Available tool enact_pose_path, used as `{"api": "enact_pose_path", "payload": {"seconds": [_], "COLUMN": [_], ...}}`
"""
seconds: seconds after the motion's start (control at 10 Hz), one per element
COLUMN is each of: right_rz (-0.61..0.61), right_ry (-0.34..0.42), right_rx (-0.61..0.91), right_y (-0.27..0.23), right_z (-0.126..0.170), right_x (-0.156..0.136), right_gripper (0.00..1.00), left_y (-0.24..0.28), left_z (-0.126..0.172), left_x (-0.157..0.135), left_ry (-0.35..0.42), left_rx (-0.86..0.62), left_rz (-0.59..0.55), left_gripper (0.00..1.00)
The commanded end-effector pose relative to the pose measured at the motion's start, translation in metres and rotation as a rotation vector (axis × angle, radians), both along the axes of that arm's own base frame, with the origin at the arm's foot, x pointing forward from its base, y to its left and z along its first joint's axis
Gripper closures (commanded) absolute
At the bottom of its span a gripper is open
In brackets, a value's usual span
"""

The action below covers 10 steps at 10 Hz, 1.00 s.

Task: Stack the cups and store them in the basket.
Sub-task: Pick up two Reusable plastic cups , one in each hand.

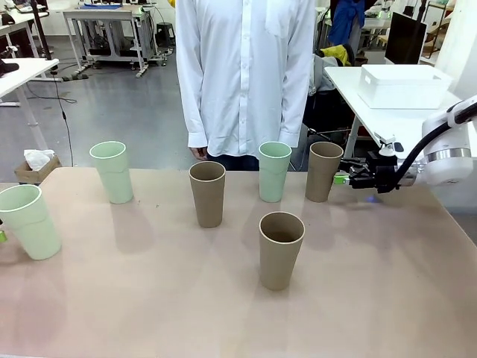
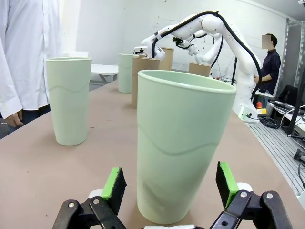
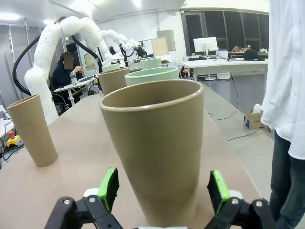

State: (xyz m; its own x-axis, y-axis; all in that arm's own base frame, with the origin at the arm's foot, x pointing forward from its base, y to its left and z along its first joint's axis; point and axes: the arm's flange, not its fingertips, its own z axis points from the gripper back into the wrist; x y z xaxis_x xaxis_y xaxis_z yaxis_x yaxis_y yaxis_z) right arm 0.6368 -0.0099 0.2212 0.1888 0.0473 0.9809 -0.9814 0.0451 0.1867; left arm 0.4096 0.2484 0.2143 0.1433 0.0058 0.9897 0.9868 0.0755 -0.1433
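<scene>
Six cups stand upright on the tan table. My left gripper (image 2: 169, 183) is open just short of the far-left mint cup (image 2: 183, 148) (image 1: 30, 221), with its green pads (image 2: 114, 183) not yet around it. My right gripper (image 3: 163, 190) (image 1: 344, 179) is open just short of the far-right brown cup (image 3: 157, 148) (image 1: 324, 171), not clamped on it. Between these two stand a mint cup (image 1: 112, 171), a brown cup (image 1: 207, 194), another mint cup (image 1: 274, 171) and a nearer brown cup (image 1: 281, 250). The white basket (image 1: 402, 86) rests on a separate white table at the back right.
A person in a white shirt (image 1: 242, 74) stands at the table's far edge, hands hanging down. The nearest strip of the table (image 1: 149, 313) is bare. A cardboard box (image 1: 33, 168) sits on the floor at the left.
</scene>
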Motion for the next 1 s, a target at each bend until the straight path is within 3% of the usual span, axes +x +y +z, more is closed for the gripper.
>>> {"api": "enact_pose_path", "payload": {"seconds": [0.0,0.7,0.9], "right_rz": [-0.012,-0.015,-0.011], "right_ry": [-0.028,-0.048,-0.052], "right_rx": [0.006,0.006,0.009], "right_y": [0.008,0.026,0.033], "right_z": [-0.001,-0.008,-0.010], "right_x": [0.008,0.008,0.008], "right_gripper": [0.00,0.00,0.00], "left_y": [-0.013,-0.044,-0.049], "left_z": [-0.001,-0.005,-0.008], "left_x": [-0.007,-0.020,-0.020], "left_ry": [-0.020,-0.103,-0.096], "left_rx": [-0.005,-0.019,-0.004], "left_rz": [-0.048,-0.038,-0.050], "left_gripper": [0.00,0.00,0.00]}}
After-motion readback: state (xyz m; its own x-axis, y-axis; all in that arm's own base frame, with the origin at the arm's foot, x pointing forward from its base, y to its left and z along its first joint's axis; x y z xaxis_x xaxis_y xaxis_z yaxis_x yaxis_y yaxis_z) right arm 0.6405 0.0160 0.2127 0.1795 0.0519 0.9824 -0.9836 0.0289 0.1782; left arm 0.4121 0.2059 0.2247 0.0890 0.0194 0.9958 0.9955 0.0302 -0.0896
